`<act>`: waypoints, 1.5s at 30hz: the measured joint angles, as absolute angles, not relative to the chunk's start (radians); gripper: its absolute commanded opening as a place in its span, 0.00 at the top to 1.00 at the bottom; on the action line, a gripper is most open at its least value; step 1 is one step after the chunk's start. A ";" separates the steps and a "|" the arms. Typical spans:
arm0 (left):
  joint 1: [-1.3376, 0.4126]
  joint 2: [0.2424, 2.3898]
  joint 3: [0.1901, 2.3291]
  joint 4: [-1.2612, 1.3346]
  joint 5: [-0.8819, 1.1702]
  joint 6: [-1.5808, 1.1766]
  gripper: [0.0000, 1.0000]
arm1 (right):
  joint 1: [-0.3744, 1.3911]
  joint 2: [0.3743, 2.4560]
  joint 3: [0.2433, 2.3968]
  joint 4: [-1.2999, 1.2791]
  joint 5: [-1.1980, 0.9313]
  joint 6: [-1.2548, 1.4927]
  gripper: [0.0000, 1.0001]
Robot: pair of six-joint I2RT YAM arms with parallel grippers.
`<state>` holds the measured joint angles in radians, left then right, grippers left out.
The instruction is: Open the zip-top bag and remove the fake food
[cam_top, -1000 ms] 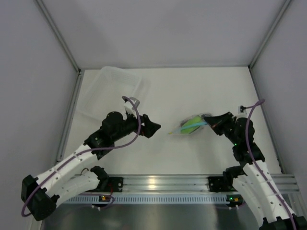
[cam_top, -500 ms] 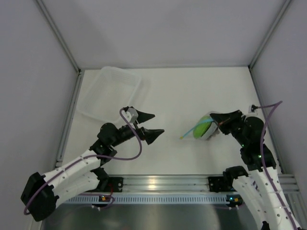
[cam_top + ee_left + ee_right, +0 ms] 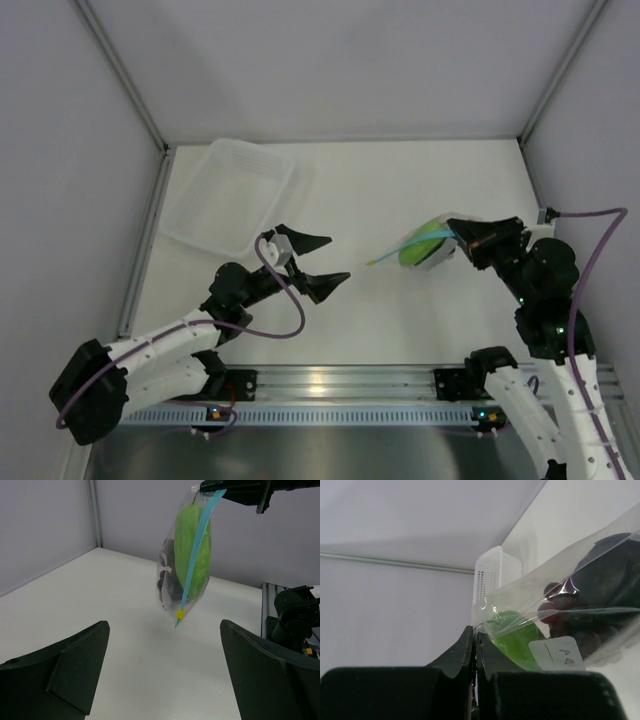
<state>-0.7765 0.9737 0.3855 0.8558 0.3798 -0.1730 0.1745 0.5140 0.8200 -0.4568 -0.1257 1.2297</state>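
My right gripper (image 3: 460,235) is shut on a corner of the zip-top bag (image 3: 425,247) and holds it up off the table. The bag hangs in the left wrist view (image 3: 182,560), its light blue zip strip (image 3: 196,555) running down to a yellow slider (image 3: 179,614). Inside are the bright green oblong piece (image 3: 192,550) and the dark red-purple grape bunch (image 3: 169,575); the small dark lump is not clearly told apart. In the right wrist view the bag (image 3: 560,615) shows green and dark pieces. My left gripper (image 3: 322,262) is open and empty, left of the bag and apart from it.
A rigid translucent tub (image 3: 232,196) stands at the back left of the white table. Grey walls close in the table on three sides. A metal rail (image 3: 330,380) runs along the near edge by the arm bases.
My right gripper has lifted the bag off the table. My left gripper has stayed wide open and turned toward the bag.
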 measured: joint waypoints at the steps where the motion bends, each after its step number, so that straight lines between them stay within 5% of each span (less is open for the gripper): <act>1: -0.778 0.979 0.381 0.878 0.380 -0.174 0.02 | 0.175 0.514 0.828 -0.454 -0.131 1.235 1.00; 19: -0.818 1.083 0.414 0.968 0.489 -0.213 0.07 | 0.175 0.527 0.920 -0.410 -0.210 1.306 1.00; 31: -0.836 1.184 0.490 1.040 0.519 -0.244 0.27 | 0.175 0.530 0.939 -0.366 -0.260 1.359 1.00; 45: -0.863 1.246 0.532 1.121 0.544 -0.291 0.65 | 0.175 0.510 0.939 -0.316 -0.281 1.416 1.00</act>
